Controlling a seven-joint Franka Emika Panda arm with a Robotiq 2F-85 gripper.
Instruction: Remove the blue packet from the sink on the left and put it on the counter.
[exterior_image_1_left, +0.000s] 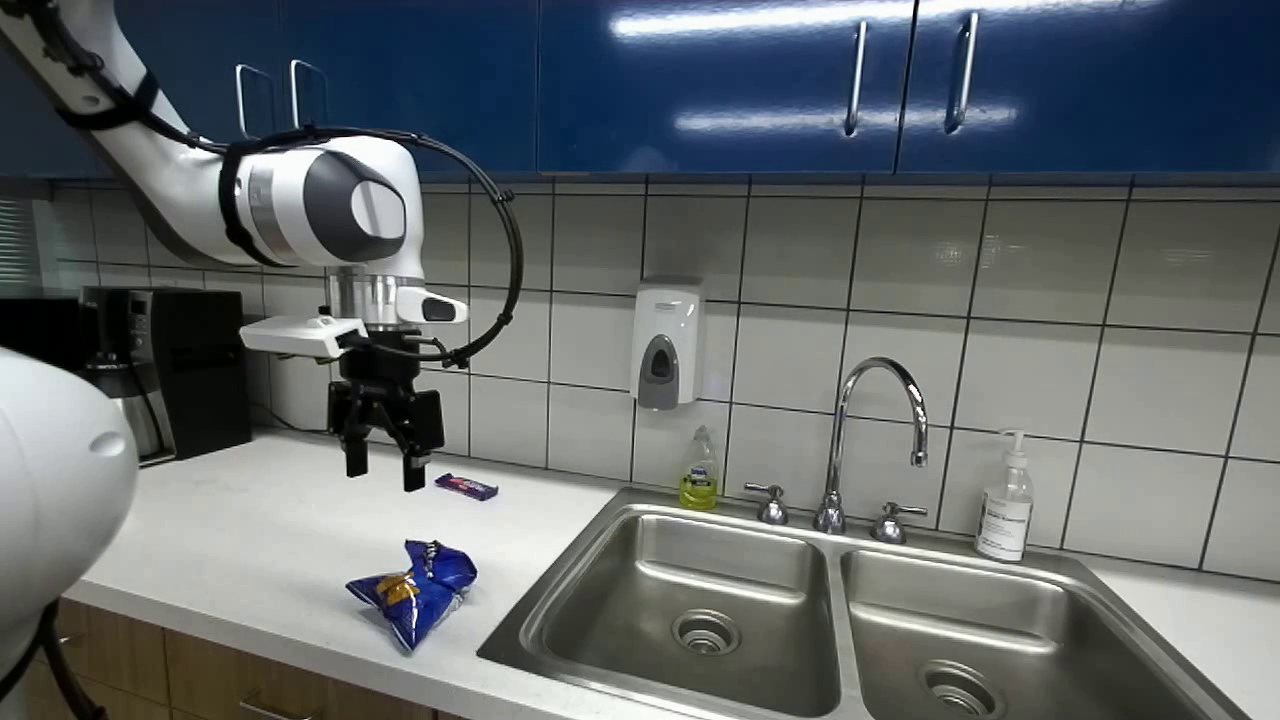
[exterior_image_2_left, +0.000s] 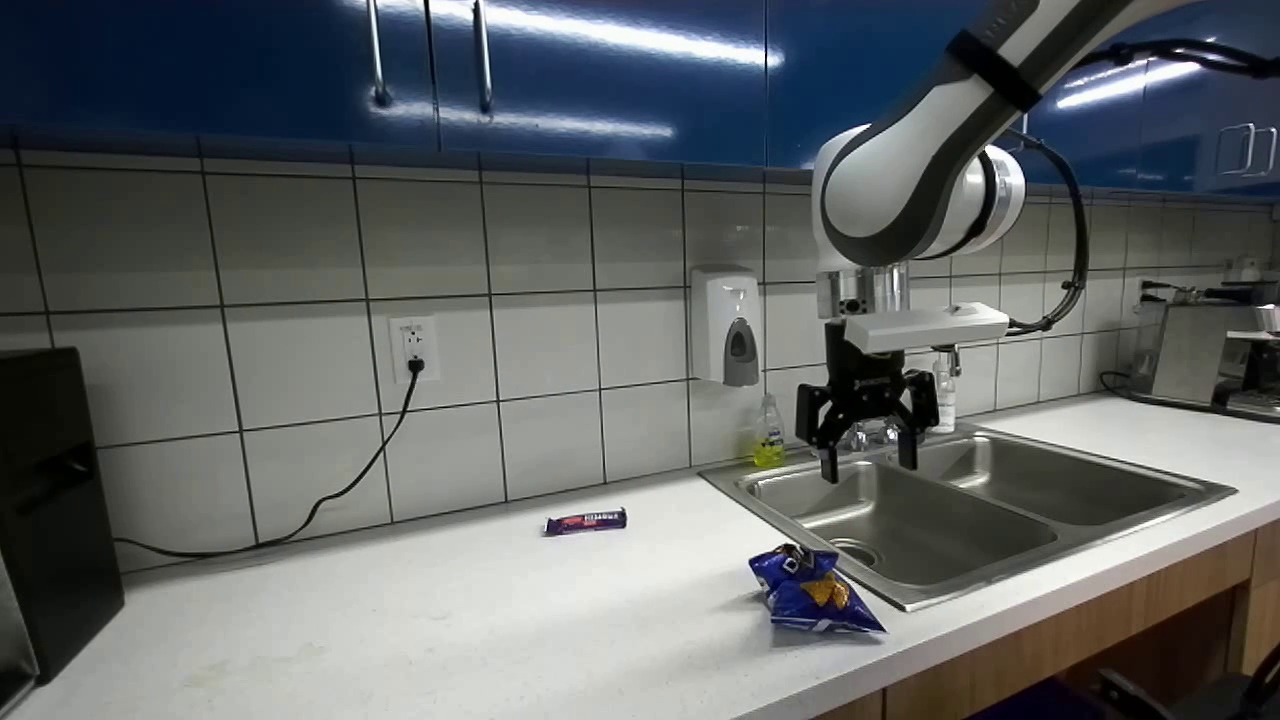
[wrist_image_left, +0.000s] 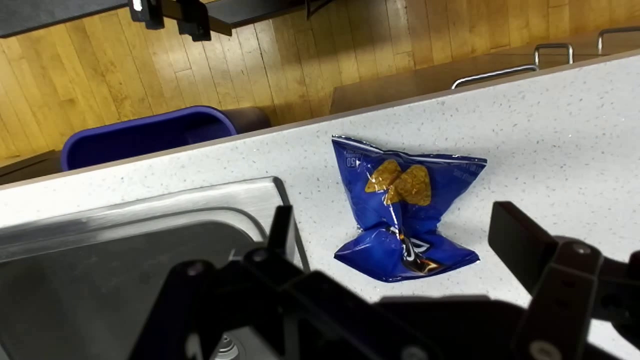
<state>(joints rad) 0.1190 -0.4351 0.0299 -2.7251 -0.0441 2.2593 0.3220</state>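
Note:
The blue packet (exterior_image_1_left: 420, 592) is a crumpled chip bag with orange chips printed on it. It lies on the white counter (exterior_image_1_left: 250, 540), beside the sink's near edge, in both exterior views (exterior_image_2_left: 812, 592). The wrist view also shows the packet (wrist_image_left: 400, 210) whole, with the sink corner beside it. My gripper (exterior_image_1_left: 386, 472) is open and empty, hanging well above the counter in both exterior views (exterior_image_2_left: 868, 463). In the wrist view its fingers (wrist_image_left: 392, 227) stand apart on either side of the packet's lower end, not touching it. The left sink basin (exterior_image_1_left: 690, 590) holds nothing visible.
A small purple wrapped bar (exterior_image_1_left: 466, 487) lies farther back on the counter. A yellow soap bottle (exterior_image_1_left: 700, 470), faucet (exterior_image_1_left: 835, 450) and pump bottle (exterior_image_1_left: 1005, 505) stand behind the sink. A wall dispenser (exterior_image_1_left: 667, 345) hangs above. A purple bin (wrist_image_left: 150, 135) stands below the counter edge.

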